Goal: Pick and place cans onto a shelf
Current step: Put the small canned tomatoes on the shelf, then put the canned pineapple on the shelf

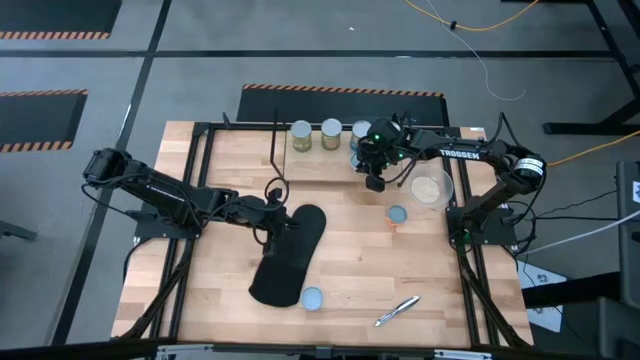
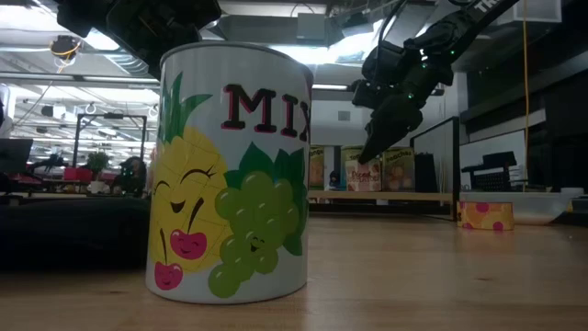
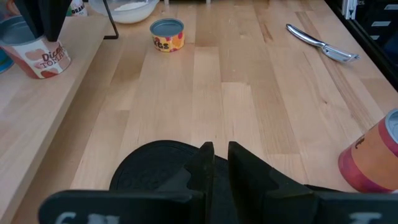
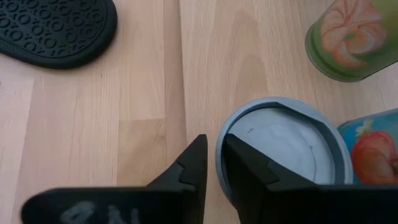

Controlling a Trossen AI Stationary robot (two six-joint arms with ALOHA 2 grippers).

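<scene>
The shelf [image 1: 330,160] stands at the table's far middle, with cans [image 1: 301,135] [image 1: 331,133] on its top board. My right gripper [image 4: 214,152] is slightly open and points down at the shelf's near right part. It is right beside a can with a pale-blue top [image 4: 283,146], and it also shows in the low view [image 2: 370,152]. Two more cans [image 4: 351,37] [image 4: 373,155] stand next to that one. One can [image 1: 397,215] stands on the table, and another [image 1: 312,298] stands near the front edge. My left gripper [image 3: 221,155] is slightly open over a black sole-like mat [image 1: 290,255]. My right gripper comes from above, and one finger [image 4: 239,162] lies over the rim [image 4: 225,140] of the can with the pale-blue top. I cannot tell whether it touches the rim. My left gripper stands over the black mat's far end [image 3: 155,162]. I cannot tell whether it touches the mat.
A clear bowl [image 1: 430,188] stands right of the shelf. A silvery pen-like item [image 1: 397,310] lies near the front right. The front can stands large in the low view [image 2: 230,175]. Bare wood lies between the mat and the lone can on the table.
</scene>
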